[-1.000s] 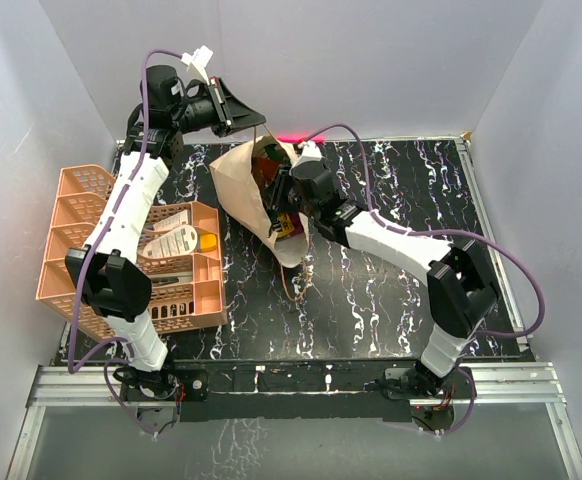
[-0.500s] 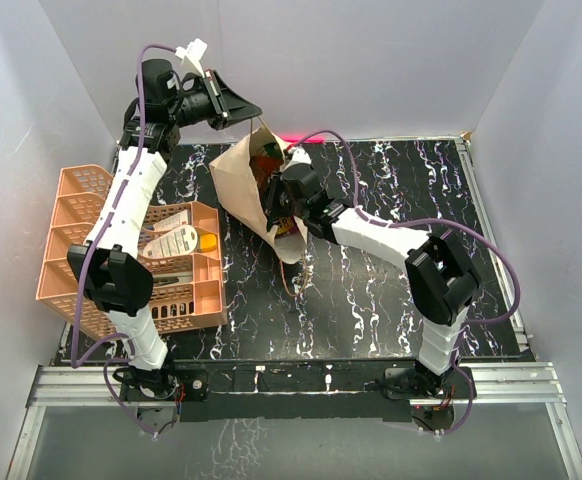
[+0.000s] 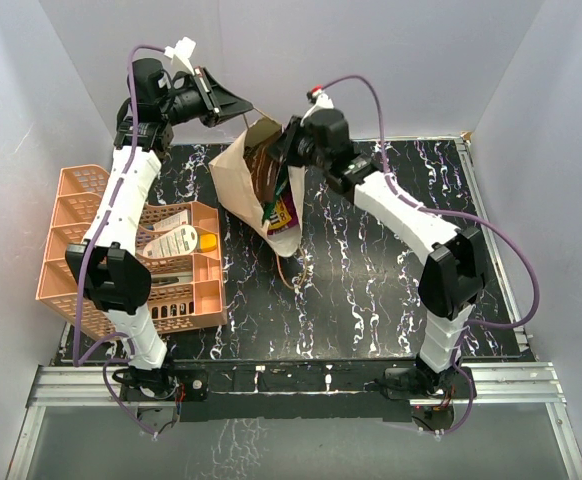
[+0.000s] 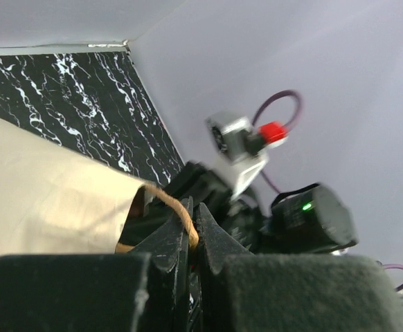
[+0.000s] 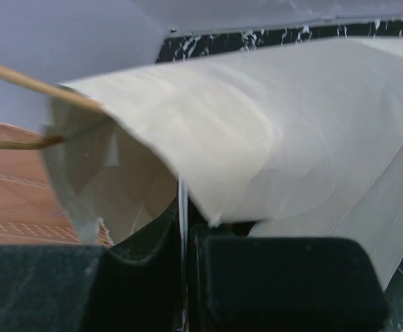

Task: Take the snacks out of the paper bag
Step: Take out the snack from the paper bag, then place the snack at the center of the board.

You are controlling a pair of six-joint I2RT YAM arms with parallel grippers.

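The paper bag (image 3: 239, 180) lies tilted on the black marble table, its mouth facing right. My left gripper (image 3: 243, 108) (image 4: 193, 214) is shut on one looped handle (image 4: 161, 197) and holds that side of the bag (image 4: 42, 180) up. At the bag's mouth my right gripper (image 3: 282, 172) (image 5: 184, 216) is shut on a thin pale edge. In the top view a magenta-purple and green snack packet (image 3: 285, 212) shows below these jaws, just inside the mouth. Other snacks inside the bag (image 5: 257, 117) are hidden.
An orange mesh basket (image 3: 71, 185) with white tubes (image 3: 176, 240) stands left of the bag, under the left arm. The bag's second handle (image 3: 293, 272) trails on the table toward the front. White walls close the back and both sides.
The right gripper has shut and risen up and back from deep in the bag's mouth, drawing the thin pale edge with it. The left gripper has stayed shut on the handle, shifting slightly up and left.
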